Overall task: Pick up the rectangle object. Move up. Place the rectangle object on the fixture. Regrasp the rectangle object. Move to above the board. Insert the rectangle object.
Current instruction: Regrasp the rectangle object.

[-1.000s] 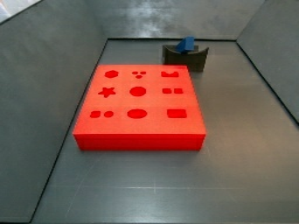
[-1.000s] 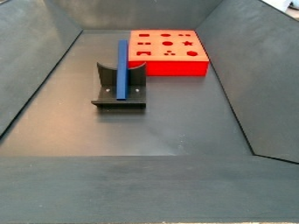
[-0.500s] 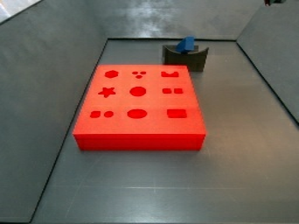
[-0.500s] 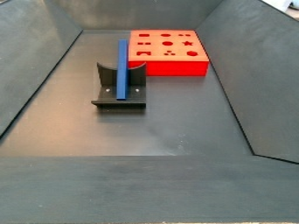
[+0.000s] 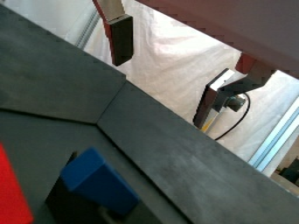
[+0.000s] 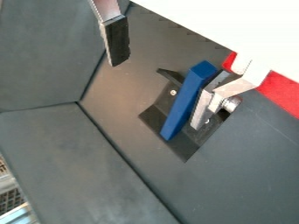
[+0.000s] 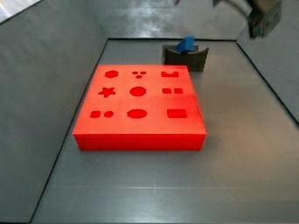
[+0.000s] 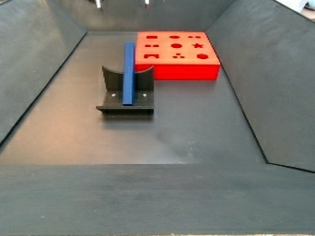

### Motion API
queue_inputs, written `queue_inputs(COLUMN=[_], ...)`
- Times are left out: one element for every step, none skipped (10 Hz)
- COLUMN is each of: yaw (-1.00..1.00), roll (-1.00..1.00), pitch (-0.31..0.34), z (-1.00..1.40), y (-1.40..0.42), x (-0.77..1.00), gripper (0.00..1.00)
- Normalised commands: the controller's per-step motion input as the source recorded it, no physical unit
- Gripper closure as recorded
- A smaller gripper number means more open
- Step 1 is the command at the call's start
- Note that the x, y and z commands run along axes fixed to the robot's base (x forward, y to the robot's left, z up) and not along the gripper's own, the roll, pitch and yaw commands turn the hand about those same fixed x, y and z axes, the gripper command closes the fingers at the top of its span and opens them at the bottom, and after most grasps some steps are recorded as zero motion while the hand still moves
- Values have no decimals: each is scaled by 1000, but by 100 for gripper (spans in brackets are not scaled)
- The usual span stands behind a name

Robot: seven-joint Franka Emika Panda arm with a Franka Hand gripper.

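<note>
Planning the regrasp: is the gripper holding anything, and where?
Nothing. The gripper is high above, open and empty; the rectangle object rests on the fixture.

Even, soft light; gripper point(image 7: 267, 17) (perhaps moving) blurred.

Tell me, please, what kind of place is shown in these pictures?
Probably a robot test cell for peg insertion: a bin with dark grey sloped walls, holding a red board with shaped holes and a fixture carrying a blue rectangle object. The end effector hangs above, holding nothing.
</note>
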Motion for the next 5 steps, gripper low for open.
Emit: queue_inputs(yaw=[70,41,17,-3,-22], roll=[67,63,64,68,65], pitch=[-85,-97,-97,-91,-75], z=[-1000,-1000,-1000,-1000,-1000], y=[36,33,30,28,25], x=[56,65,71,77,86], gripper=[0,0,0,0,0])
